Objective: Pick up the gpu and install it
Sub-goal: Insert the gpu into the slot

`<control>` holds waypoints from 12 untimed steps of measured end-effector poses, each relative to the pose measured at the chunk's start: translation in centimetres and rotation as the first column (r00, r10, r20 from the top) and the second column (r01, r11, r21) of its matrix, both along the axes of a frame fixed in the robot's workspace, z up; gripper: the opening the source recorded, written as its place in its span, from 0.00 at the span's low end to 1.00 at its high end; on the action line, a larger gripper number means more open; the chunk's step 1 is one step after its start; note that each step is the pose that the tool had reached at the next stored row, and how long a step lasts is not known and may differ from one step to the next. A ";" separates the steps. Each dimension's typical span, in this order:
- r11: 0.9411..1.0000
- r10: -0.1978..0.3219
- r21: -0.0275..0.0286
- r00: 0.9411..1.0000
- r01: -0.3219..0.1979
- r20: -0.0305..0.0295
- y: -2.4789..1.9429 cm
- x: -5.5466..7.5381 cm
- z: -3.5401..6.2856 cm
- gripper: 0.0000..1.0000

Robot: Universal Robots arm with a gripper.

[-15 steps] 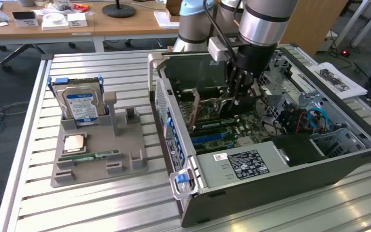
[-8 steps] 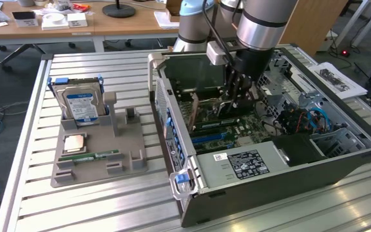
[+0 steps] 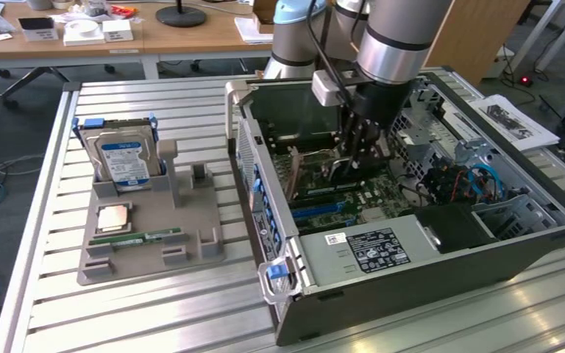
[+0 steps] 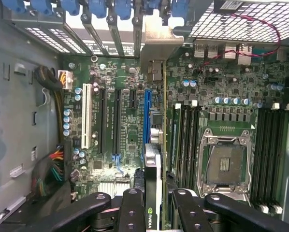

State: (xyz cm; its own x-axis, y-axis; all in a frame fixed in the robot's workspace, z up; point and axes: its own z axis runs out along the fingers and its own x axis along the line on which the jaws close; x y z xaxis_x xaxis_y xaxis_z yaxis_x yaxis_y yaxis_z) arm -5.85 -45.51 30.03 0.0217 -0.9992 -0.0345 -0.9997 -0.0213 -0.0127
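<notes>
A pale swirl logo, like Nvidia's eye, stands on the gpu [image 4: 153, 179]; the word "NVIDIA" is legible beside it.

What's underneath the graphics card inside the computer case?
The green motherboard with its long slots lies below the graphics card, which the end effector grips edge-on. Whatever sits directly beneath the card is hidden by the card itself.

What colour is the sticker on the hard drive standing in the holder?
Blue and white. The exterior view shows the hard drive best.

Dark gpu [image 4: 153, 179] (silvery edge), green motherboard [image 4: 125, 121]
</notes>
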 end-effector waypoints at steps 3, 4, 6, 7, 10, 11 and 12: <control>1.000 0.000 0.000 1.000 0.000 0.000 0.00 -0.1 -0.34 0.27; 1.000 0.000 0.000 1.000 0.000 0.000 0.00 -0.1 -0.45 0.27; 1.000 0.000 0.000 1.000 0.000 0.000 0.00 -0.1 -0.67 0.27; 1.000 0.000 0.000 1.000 0.000 0.000 0.00 -0.2 -0.78 0.27; 1.000 0.000 0.000 1.000 0.000 0.000 0.00 -0.2 -1.10 0.27; 1.000 0.000 0.000 1.000 0.000 0.000 0.00 -0.2 -1.20 0.27; 1.000 0.000 0.000 1.000 0.000 0.000 0.00 -0.3 -1.29 0.27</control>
State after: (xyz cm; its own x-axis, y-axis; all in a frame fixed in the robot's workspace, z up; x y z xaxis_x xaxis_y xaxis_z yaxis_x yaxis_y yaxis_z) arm -6.10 -45.52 28.74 0.0217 -0.9992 -0.0344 -0.9997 -0.0213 -0.0127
